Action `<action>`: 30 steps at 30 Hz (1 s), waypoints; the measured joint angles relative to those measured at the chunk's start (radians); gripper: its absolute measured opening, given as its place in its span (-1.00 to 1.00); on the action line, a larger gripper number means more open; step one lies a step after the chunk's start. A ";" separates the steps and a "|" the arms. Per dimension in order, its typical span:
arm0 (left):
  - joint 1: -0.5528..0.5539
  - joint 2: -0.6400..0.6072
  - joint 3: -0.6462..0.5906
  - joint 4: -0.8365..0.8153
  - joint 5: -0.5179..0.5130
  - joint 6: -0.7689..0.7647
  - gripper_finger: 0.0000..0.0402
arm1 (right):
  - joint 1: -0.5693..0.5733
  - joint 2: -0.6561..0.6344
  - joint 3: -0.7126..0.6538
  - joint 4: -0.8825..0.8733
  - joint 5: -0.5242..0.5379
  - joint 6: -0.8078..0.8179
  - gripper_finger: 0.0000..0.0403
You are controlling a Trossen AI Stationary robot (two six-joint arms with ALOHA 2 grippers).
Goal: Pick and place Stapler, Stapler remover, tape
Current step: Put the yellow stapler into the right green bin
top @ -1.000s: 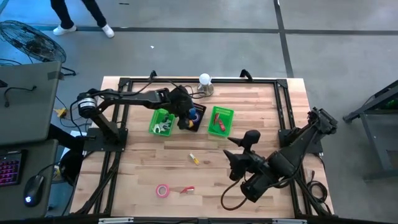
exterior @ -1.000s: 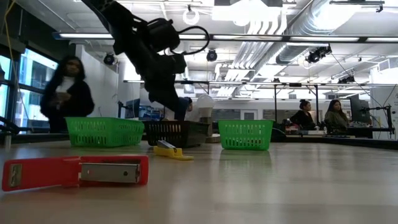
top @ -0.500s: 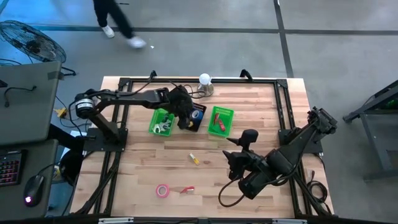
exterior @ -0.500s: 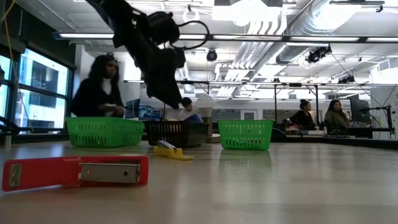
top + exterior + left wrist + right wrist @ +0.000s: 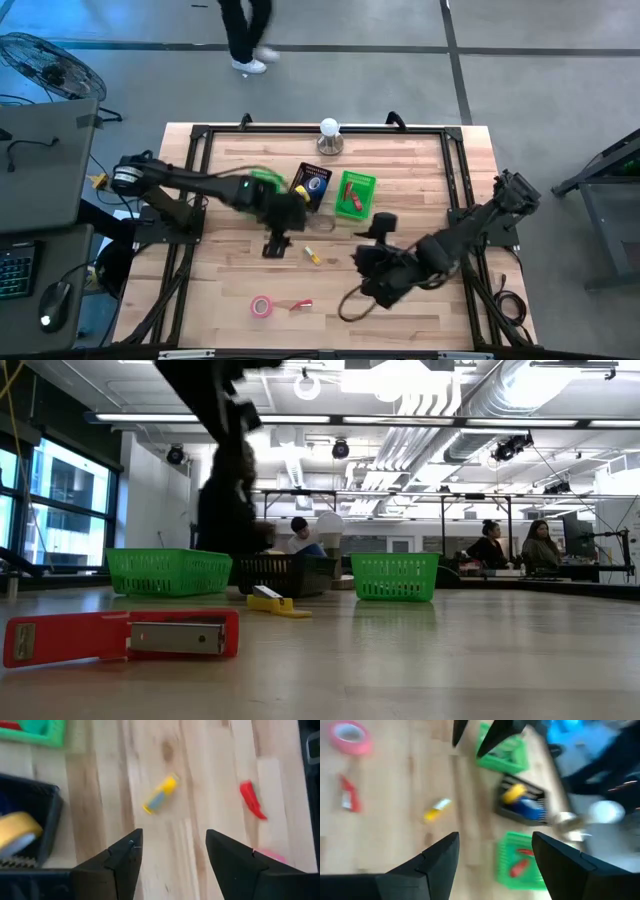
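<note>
Tape, yellow [image 5: 15,832] and blue [image 5: 530,810], already in black bin [image 5: 312,184]; red staplers, probably, in green bin [image 5: 355,193]. Left on table: pink tape [image 5: 261,306], red stapler [image 5: 120,636], yellow piece [image 5: 313,257]. Left gripper [image 5: 170,852] spread, empty, above yellow piece. Right gripper [image 5: 492,852] spread, empty, nearby.

We count two green baskets [image 5: 356,194] [image 5: 263,180] and one black basket [image 5: 313,186] on the desk [image 5: 440,160]. We see three tape rolls: pink [image 5: 261,306] on the desk, yellow [image 5: 514,793] and blue [image 5: 529,810] in the black basket. One yellow stapler [image 5: 313,257], one red stapler [image 5: 301,304] on the desk.
</note>
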 joint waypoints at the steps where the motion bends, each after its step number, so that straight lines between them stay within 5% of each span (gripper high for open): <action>1: -0.035 -0.003 0.014 -0.030 -0.031 -0.021 0.06 | -0.020 -0.002 -0.031 0.070 -0.046 -0.020 0.20; 8: -0.243 -0.018 0.099 -0.214 -0.216 -0.205 0.06 | -0.172 0.000 -0.247 0.623 -0.445 -0.177 0.20; 13: -0.374 -0.042 0.105 -0.266 -0.343 -0.336 0.06 | -0.252 0.040 -0.318 0.811 -0.622 -0.195 0.17; 23: -0.580 -0.065 0.104 -0.306 -0.574 -0.518 0.06 | -0.297 0.301 -0.104 0.781 -0.679 -0.210 0.12; 30: -0.659 -0.062 0.103 -0.321 -0.661 -0.574 0.06 | -0.325 0.384 -0.061 0.703 -0.604 -0.102 0.09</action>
